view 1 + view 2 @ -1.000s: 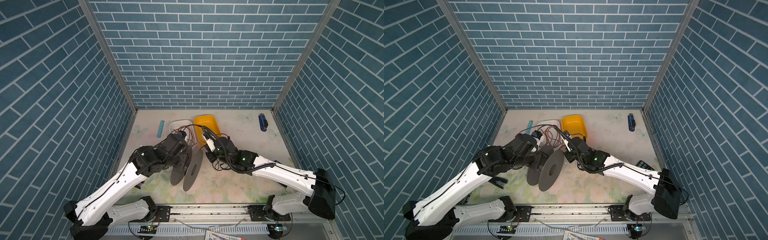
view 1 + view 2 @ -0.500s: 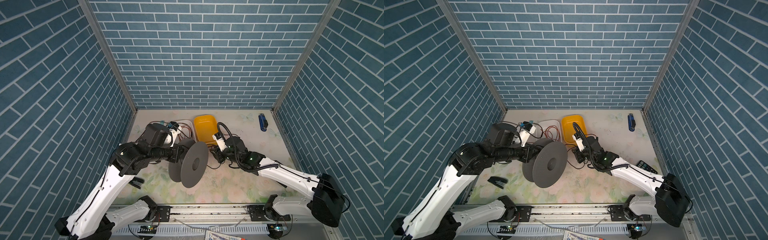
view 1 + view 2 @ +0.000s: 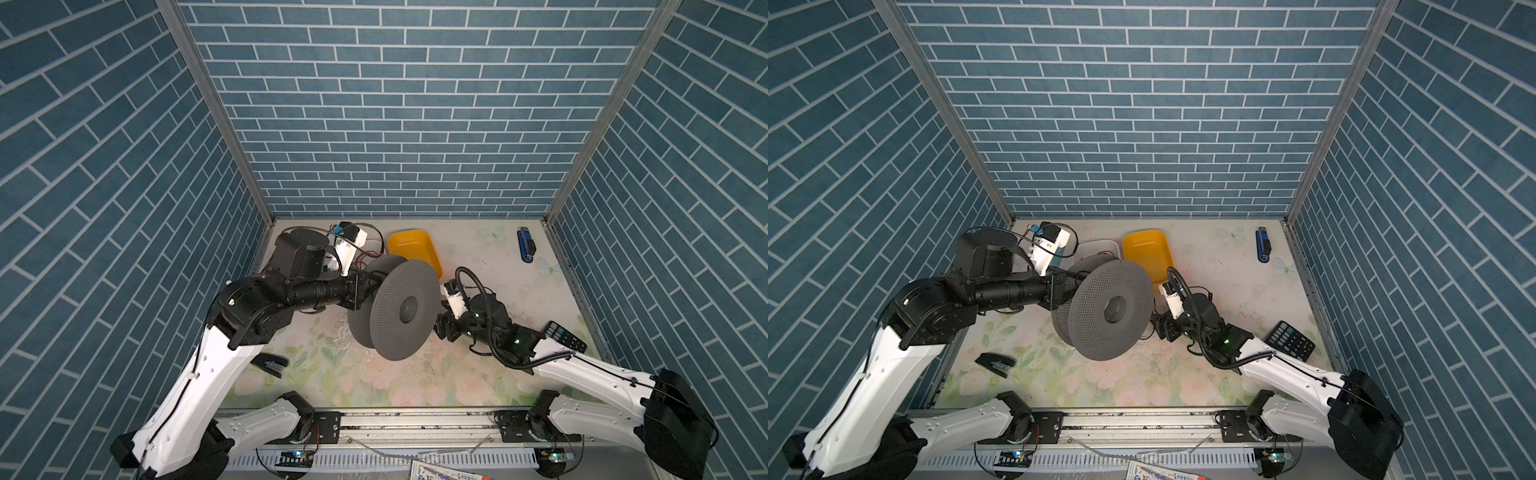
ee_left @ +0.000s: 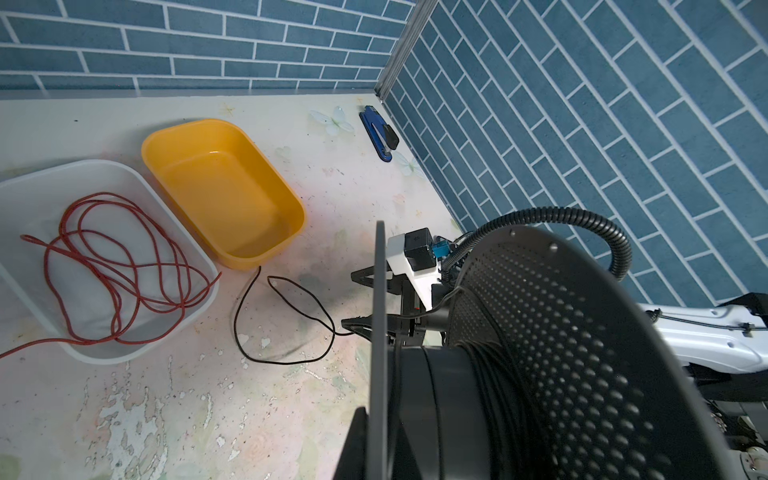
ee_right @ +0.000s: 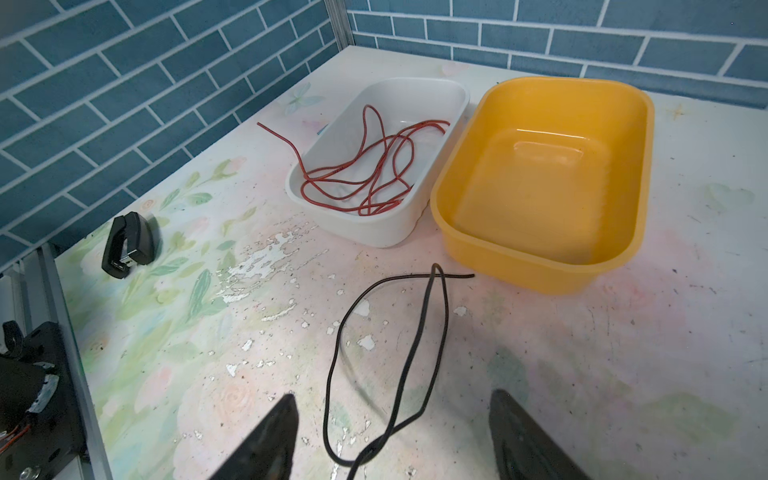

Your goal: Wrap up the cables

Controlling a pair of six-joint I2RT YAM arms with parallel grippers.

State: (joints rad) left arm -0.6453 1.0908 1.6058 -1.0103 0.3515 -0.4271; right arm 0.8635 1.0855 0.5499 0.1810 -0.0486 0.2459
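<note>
Left gripper [image 3: 363, 289] is clamped tight, arm raised; right gripper [image 5: 392, 397] hangs low, jaws spread wide.

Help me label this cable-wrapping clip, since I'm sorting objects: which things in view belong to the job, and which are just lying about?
Part of the job:
- black cable
- spool

Lying about:
- red wire
- white tray
- yellow tub
- blue stapler
- black stapler
- calculator

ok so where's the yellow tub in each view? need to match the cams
Top view: yellow tub at the back of the table, near corner behind the spool.
Top view: same place, spool again covering that corner.
Left wrist: whole tub in view, nothing in it.
Right wrist: whole tub, nothing covering it.
Shared landmark: white tray right beside it, seen in a top view and both wrist views.
</note>
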